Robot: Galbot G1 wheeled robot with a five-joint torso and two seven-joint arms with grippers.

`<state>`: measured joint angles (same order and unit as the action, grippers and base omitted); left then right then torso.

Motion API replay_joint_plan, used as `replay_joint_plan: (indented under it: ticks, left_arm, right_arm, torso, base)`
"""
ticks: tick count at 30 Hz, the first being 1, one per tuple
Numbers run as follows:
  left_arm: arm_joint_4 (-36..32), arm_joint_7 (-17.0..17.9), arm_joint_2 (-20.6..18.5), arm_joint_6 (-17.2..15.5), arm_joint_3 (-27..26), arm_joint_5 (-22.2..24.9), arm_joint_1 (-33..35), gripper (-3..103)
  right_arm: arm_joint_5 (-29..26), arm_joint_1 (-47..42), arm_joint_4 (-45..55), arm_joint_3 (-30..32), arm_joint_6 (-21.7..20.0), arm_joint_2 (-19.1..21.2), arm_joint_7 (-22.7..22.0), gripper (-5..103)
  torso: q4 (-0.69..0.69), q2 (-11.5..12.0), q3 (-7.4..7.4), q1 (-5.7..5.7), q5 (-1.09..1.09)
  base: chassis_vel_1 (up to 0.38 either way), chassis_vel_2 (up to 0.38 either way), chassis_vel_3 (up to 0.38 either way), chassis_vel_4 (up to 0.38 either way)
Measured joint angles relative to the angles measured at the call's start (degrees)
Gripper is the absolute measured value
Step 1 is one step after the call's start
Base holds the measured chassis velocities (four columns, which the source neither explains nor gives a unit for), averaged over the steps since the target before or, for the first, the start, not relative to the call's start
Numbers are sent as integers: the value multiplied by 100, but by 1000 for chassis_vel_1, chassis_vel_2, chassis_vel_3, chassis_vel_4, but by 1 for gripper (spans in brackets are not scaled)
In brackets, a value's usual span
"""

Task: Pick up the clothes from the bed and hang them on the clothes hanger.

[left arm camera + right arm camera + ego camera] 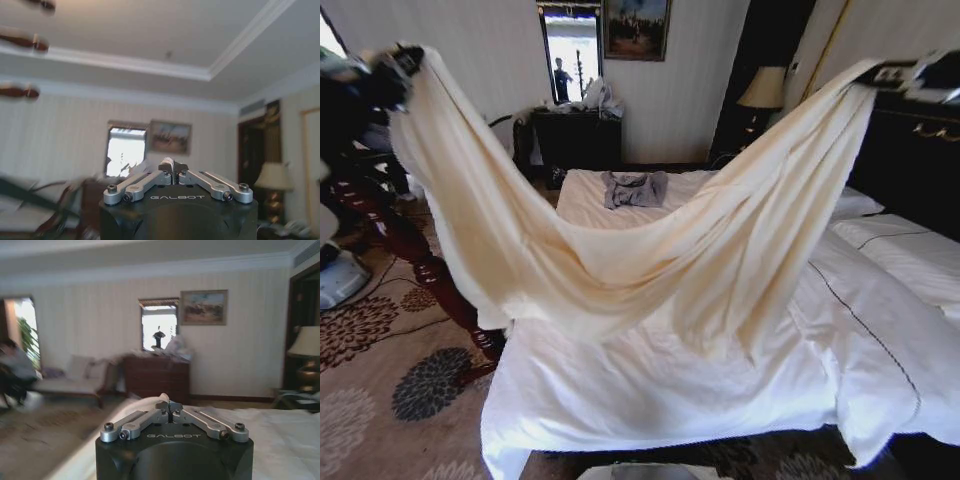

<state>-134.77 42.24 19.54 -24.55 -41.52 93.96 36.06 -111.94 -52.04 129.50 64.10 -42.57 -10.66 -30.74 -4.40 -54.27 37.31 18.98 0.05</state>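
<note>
I've got the clothes [620,250] off the mattress and strung between both arms: a big pale cream sheet of thin soft fabric, sagging in a deep U with long smooth folds running down to the low point, which hangs just over the near half of the bed [720,370]. Left gripper [405,62] is up high at the left of the head view, clamped on 1 corner of the cloth; in the left wrist view the left gripper [172,166] has its 2 metal linkages folded in and the tips pinched together on a sliver of pale fabric. Right gripper [880,72] is up high on the right, holding the opposite corner; in the right wrist view the right gripper [169,405] is likewise pinched closed with a curl of cream cloth at the tips. Bed is plain white with creased sheets and a thin dark piping line, white pillow [855,203] against the dark headboard [905,165]. A small blue-grey garment [634,188] lies crumpled at the far end of the bed, well apart from the cream cloth. Reddish-brown turned wooden post [415,255] leans beside the bed's left edge, partly behind the fabric. Floral carpet [390,380] below, dark dresser [575,140] and lamp [765,90] at the far wall.
</note>
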Motion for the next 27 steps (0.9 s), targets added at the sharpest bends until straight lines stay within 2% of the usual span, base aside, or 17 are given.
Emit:
replay_joint_plan:
  ticks: [1, 2, 4, 6, 8, 10, 11, 12, 13, 15, 16, 17, 18, 20, 23, 26, 27]
  left_arm:
    - [0, 0, 0, 0, 0, 0, 0, 2]
    - [200, -132, 179, 33, 468, -385, -51, 2]
    - [778, -406, 621, 134, 1363, -1200, -240, 2]
    - [879, -464, 714, 151, 1527, -1343, -290, 2]
    - [1888, -814, 1518, 241, 2890, -2159, -968, 2]
    - [2731, -935, 2241, 254, 3622, -2496, -1656, 2]
    - [2731, -935, 2241, 254, 3622, -2496, -1656, 2]
    - [3283, -1049, 2690, 277, 3918, -2671, -2072, 2]
    - [4008, -1193, 3209, 318, 4187, -2903, -2557, 2]
    - [4927, -1439, 3797, 399, 4457, -3174, -3225, 2]
    - [5269, -1517, 3985, 445, 4528, -3257, -3489, 2]
    - [5269, -1517, 3985, 445, 4528, -3257, -3489, 2]
    - [5887, -1646, 4258, 526, 4603, -3372, -3933, 2]
    - [6572, -1768, 4609, 613, 4663, -3477, -4468, 2]
    - [6755, -1802, 4710, 627, 4682, -3488, -4624, 2]
    - [7548, -1916, 5080, 726, 4787, -3519, -5409, 2]
    - [7548, -1916, 5080, 726, 4787, -3519, -5409, 2]
  right_arm:
    - [0, 0, 0, 0, 0, 0, 0, 0]
    - [769, -203, -59, -286, 11, -103, 343, 0]
    - [2034, -239, -293, -1280, 275, -329, 775, 0]
    - [2252, -200, -359, -1480, 340, -373, 848, 0]
    - [3413, 122, -964, -2615, 716, -589, 1312, 0]
    - [3853, 469, -1622, -3485, 879, -862, 1422, 0]
    - [3853, 469, -1622, -3485, 879, -862, 1422, 0]
    - [3986, 814, -2081, -4141, 947, -1151, 1460, 0]
    - [4096, 1326, -2580, -4838, 1015, -1462, 1500, 0]
    - [4273, 2480, -3480, -5890, 1141, -1990, 1600, 0]
    - [4328, 2974, -3823, -6203, 1196, -2183, 1628, 0]
    - [4328, 2974, -3823, -6203, 1196, -2183, 1628, 0]
    - [4401, 3747, -4347, -6649, 1295, -2514, 1668, 0]
    - [4485, 4600, -4944, -7107, 1401, -2907, 1730, 0]
    - [4508, 4843, -5078, -7207, 1429, -3000, 1760, 0]
    - [4555, 6325, -6040, -7635, 1563, -3549, 1886, 0]
    - [4555, 6325, -6040, -7635, 1563, -3549, 1886, 0]
  torso:
    - [0, 0, 0, 0, 0]
    - [-1, 1, 0, 1, -2]
    - [-3, 1, 1, 1, -7]
    - [-2, 2, 2, 1, -6]
    - [5, 1, 0, 0, -5]
    - [-1, 1, 1, 1, -23]
    - [-1, 1, 1, 1, -23]
    - [-10, 2, 2, 1, -5]
    - [-9, 3, 3, 2, 10]
    - [-14, 6, 6, 7, 8]
    - [-11, 6, 6, 7, 5]
    - [-11, 6, 6, 7, 5]
    - [-7, 4, 4, 7, -3]
    - [3, 5, 4, 5, -2]
    - [7, 5, 3, 5, -2]
    - [4, 1, 0, 1, -9]
    - [4, 1, 0, 1, -9]
  base:
    - [0, 0, 0, 0]
    - [0, 0, 0, 0]
    - [0, 0, 0, 0]
    - [0, 0, 0, 0]
    - [0, 0, 0, 0]
    - [0, 0, 0, 0]
    - [0, 0, 0, 0]
    - [0, 0, 0, 0]
    - [0, 0, 0, 0]
    - [-26, -23, -53, -13]
    - [-41, -53, 0, -25]
    - [-41, -53, 0, -25]
    - [0, 0, 0, 0]
    - [0, 0, 0, 0]
    - [19, 9, 5, 10]
    - [0, 0, 0, 0]
    - [0, 0, 0, 0]
